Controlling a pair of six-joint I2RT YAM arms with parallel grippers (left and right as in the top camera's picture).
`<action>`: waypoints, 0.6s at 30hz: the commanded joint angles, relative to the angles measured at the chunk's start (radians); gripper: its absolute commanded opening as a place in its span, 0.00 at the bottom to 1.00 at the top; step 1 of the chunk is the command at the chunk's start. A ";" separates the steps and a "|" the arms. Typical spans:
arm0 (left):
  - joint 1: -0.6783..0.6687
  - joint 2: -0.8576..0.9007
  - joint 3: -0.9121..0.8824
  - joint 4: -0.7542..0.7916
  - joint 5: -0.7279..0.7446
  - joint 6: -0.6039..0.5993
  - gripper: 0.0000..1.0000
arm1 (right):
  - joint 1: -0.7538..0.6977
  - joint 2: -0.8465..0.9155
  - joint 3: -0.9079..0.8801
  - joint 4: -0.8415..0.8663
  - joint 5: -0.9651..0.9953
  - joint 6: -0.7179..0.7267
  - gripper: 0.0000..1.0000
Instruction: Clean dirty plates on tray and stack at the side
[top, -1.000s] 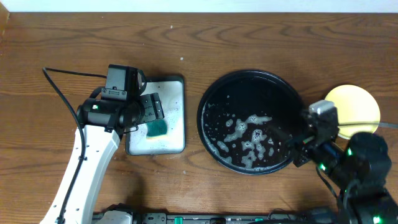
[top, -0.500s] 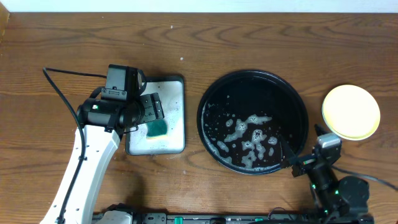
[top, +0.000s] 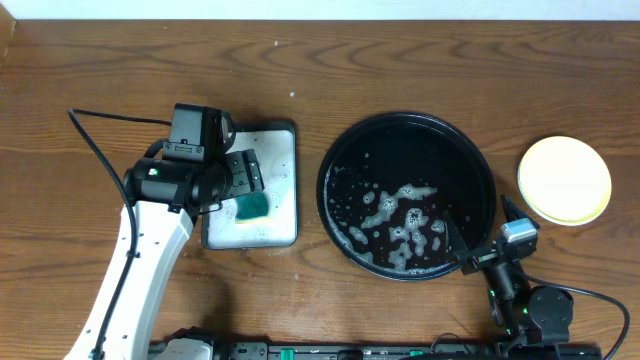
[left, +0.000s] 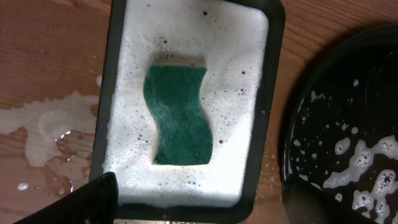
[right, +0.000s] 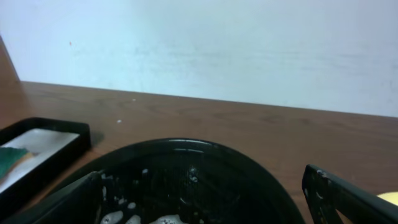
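The black tray (top: 340, 150) sits at centre right with soapy foam and water in it and no plate on it; it also shows in the right wrist view (right: 186, 155). A pale yellow plate (top: 564, 179) lies on the table to the right of the tray, and its edge shows in the right wrist view (right: 389, 199). No mint-blue plate can be seen. My right gripper (top: 480, 224) is open and empty at the tray's front right rim (right: 205, 202). My left gripper (top: 243, 182) is open and empty over the teal sponge (left: 178, 116).
The sponge lies in a small rectangular tray (top: 283, 170) full of white foam (left: 249, 93), left of the black tray. Water is spilled on the wood (left: 43, 134) beside it. A black cable (top: 95, 140) runs along the left side.
My right arm has drawn back from beside the yellow plate toward the table's front edge, leaving the plate uncovered. The left arm has not moved.
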 joint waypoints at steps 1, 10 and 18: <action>0.003 0.001 0.019 -0.002 0.002 0.006 0.84 | -0.008 -0.007 -0.001 -0.027 0.018 -0.025 0.99; 0.003 0.001 0.019 -0.002 0.002 0.006 0.84 | -0.008 -0.003 -0.001 -0.055 0.018 -0.025 0.99; 0.003 0.001 0.018 -0.002 0.002 0.005 0.84 | -0.008 -0.003 -0.001 -0.054 0.018 -0.025 0.99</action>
